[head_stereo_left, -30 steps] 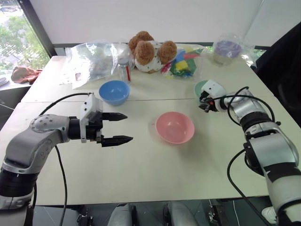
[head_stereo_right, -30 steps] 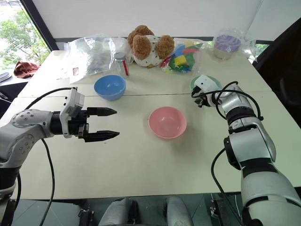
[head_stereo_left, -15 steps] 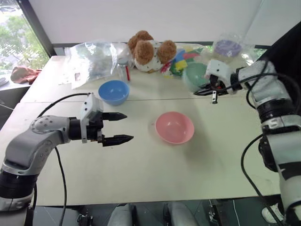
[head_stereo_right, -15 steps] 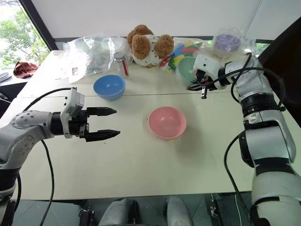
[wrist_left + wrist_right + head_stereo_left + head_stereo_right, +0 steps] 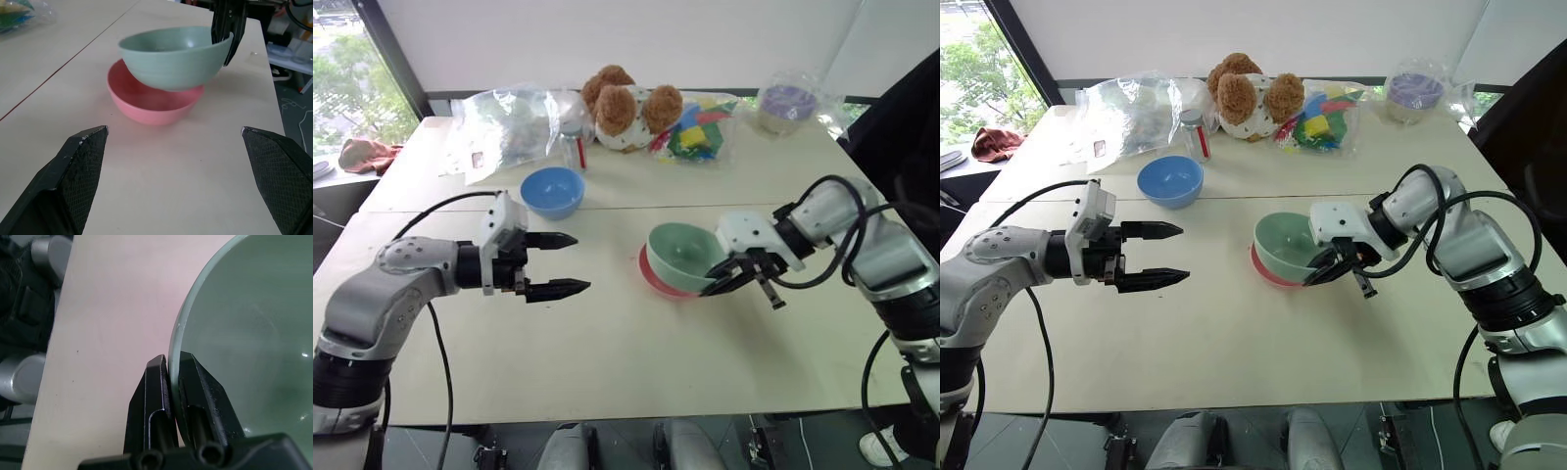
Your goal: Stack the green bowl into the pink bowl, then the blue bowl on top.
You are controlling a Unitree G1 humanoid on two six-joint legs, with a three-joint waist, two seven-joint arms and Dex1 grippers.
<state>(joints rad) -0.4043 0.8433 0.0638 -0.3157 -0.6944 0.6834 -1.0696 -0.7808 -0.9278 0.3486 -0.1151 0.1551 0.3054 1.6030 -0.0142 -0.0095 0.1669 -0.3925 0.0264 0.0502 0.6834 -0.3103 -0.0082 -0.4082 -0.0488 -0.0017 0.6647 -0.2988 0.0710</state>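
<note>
The setting is an indoor robot test room or lab. Evidence: a plain pale table (image 5: 607,372) made of two joined panels, backed by a bare white wall (image 5: 607,39) and a dark-framed window (image 5: 342,69) looking onto trees. Staged props line the table's far edge, beyond the left gripper (image 5: 558,264): clear plastic bags (image 5: 504,122) and a teddy bear (image 5: 622,106).
</note>
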